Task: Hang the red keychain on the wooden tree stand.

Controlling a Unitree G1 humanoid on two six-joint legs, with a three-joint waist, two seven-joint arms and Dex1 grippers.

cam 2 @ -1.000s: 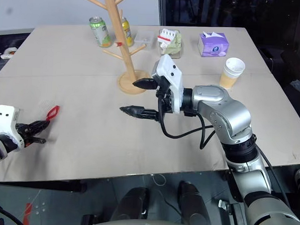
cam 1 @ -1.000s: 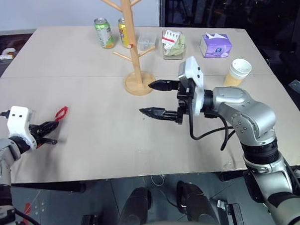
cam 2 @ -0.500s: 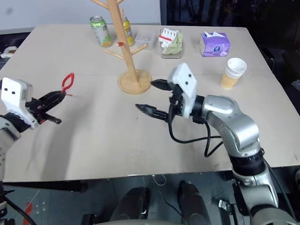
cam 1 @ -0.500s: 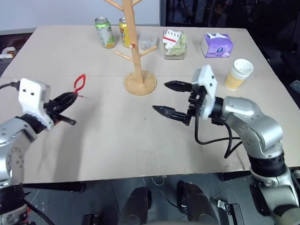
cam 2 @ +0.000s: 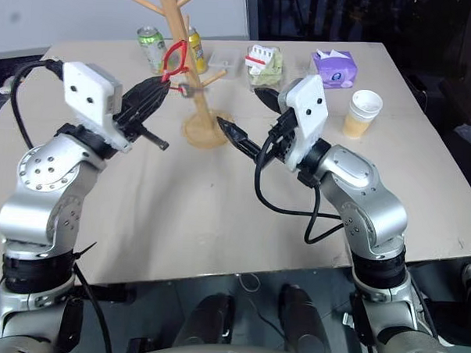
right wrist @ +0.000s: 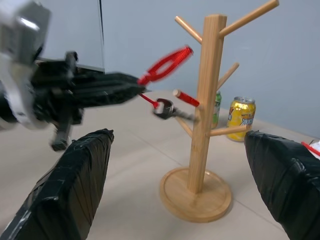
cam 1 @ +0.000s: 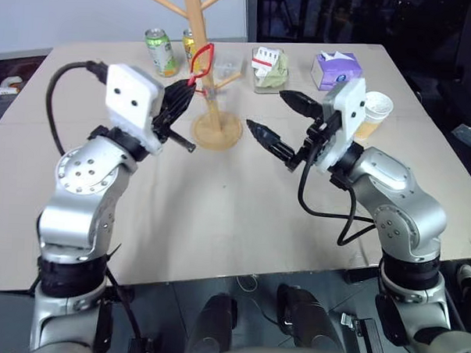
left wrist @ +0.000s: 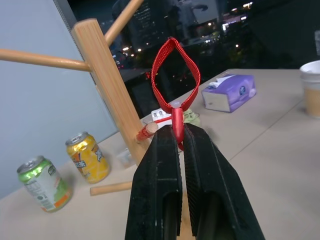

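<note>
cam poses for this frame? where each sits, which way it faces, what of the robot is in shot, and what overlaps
Head stereo pair: on the head, facing forward and down over the table; both arms show, left gripper shut on the red keychain.
Left wrist: looks along its shut fingers at the keychain loop and the wooden tree stand.
Right wrist: looks between its open fingers at the stand, with the left gripper holding the keychain.
Shared: stand and keychain appear in all.

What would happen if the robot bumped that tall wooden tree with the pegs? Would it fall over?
The tall light-wood tree stand is top-heavy looking, so a knock high up might rock it. Its wide round disc base sits flat on the beige table, so it probably stays up. It looks light, so it may slide instead.
</note>
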